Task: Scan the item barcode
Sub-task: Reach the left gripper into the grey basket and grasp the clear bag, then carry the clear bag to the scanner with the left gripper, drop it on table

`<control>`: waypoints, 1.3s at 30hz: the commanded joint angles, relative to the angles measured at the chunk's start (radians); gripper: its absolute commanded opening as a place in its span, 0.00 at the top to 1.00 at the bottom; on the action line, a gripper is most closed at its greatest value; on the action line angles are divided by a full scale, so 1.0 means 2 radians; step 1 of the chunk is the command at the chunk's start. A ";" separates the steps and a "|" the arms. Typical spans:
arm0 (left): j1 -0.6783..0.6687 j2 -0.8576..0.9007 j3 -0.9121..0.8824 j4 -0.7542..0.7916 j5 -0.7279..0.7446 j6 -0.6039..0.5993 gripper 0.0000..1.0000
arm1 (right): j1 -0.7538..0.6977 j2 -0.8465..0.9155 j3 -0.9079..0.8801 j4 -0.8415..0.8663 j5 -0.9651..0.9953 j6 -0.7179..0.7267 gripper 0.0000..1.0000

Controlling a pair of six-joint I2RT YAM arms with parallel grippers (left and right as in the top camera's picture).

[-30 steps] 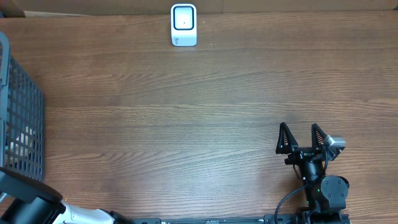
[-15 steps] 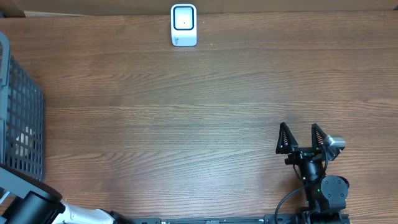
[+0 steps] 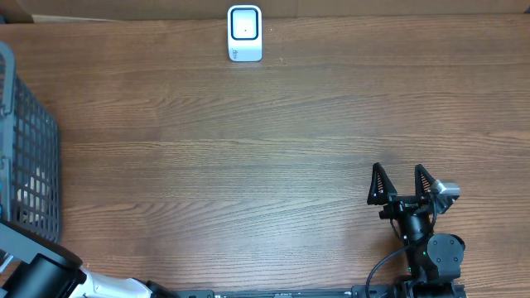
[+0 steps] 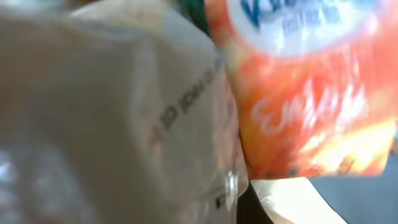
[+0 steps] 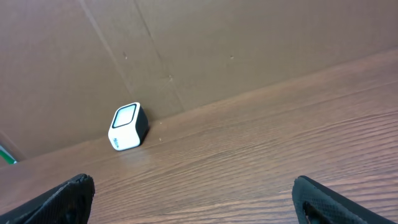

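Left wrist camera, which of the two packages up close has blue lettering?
The orange packet on the right of that view, with blurred blue letters at its top. The pale package to its left shows only dark print.

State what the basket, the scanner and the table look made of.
Basket: dark grey plastic, probably; matte moulded grid. Scanner: white smooth plastic shell, pale window with a dark rim. Table: brown wood grain, low sheen; solid wood or laminate, cannot tell.
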 commanded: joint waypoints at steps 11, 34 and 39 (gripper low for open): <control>-0.002 -0.071 0.204 -0.106 0.108 0.041 0.96 | 0.003 -0.004 -0.005 0.003 -0.001 -0.002 0.00; -0.104 -0.224 0.277 -0.152 0.553 0.256 0.96 | 0.003 -0.004 -0.005 0.003 -0.001 -0.002 0.00; -0.269 -0.207 0.273 -0.260 0.481 0.399 0.96 | 0.003 -0.004 -0.005 0.003 -0.001 -0.002 0.00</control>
